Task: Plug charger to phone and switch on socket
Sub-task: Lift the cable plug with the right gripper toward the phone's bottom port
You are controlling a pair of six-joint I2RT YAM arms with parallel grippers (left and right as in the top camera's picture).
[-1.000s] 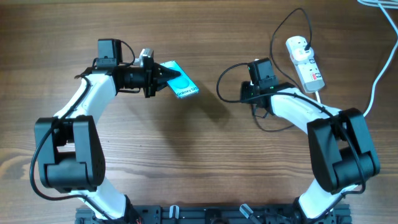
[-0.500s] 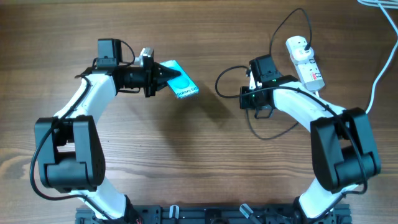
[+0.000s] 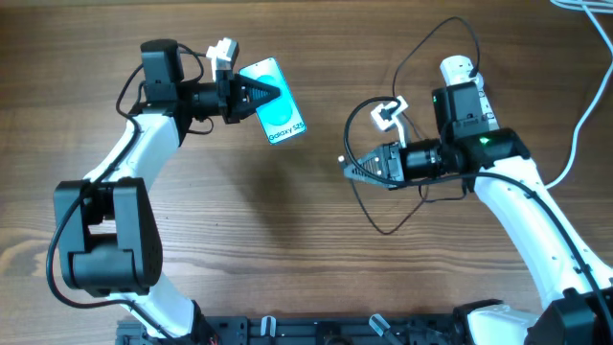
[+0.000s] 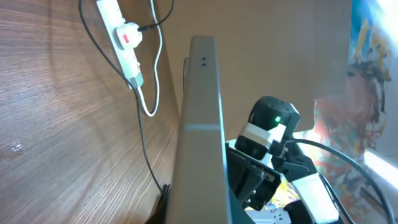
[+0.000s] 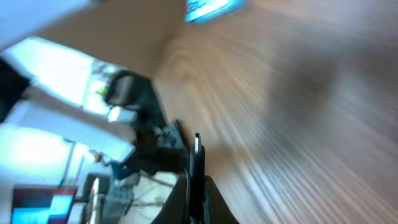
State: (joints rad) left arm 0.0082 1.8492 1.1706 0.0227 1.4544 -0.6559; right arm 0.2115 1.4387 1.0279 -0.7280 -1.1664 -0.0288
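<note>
— Over the left side of the table [image 3: 287, 264], we log the left gripper [image 3: 251, 96] clamped shut on one long side of the phone [image 3: 278, 120]. The phone hangs clear of the wood, tilted, with its free "Galaxy S25" end toward the right arm.

— Why lifted?

— We judge it frees an end so the plug can come in level. Our left wrist view shows the phone edge-on.

— Right side?

— The right gripper [image 3: 352, 171] is pinched closed on the charger [image 3: 385, 232]. Its plug tip [image 5: 196, 146] pokes past the fingers, aimed at the phone but well apart from it. That wrist view is blurred.

— Socket?

— The socket [image 4: 109, 12] lies at far right, partly under the right arm, with the charger's white head seated in it. Switch state, we cannot tell.

— Stage?

— Lining up for insertion, we reckon.
</note>
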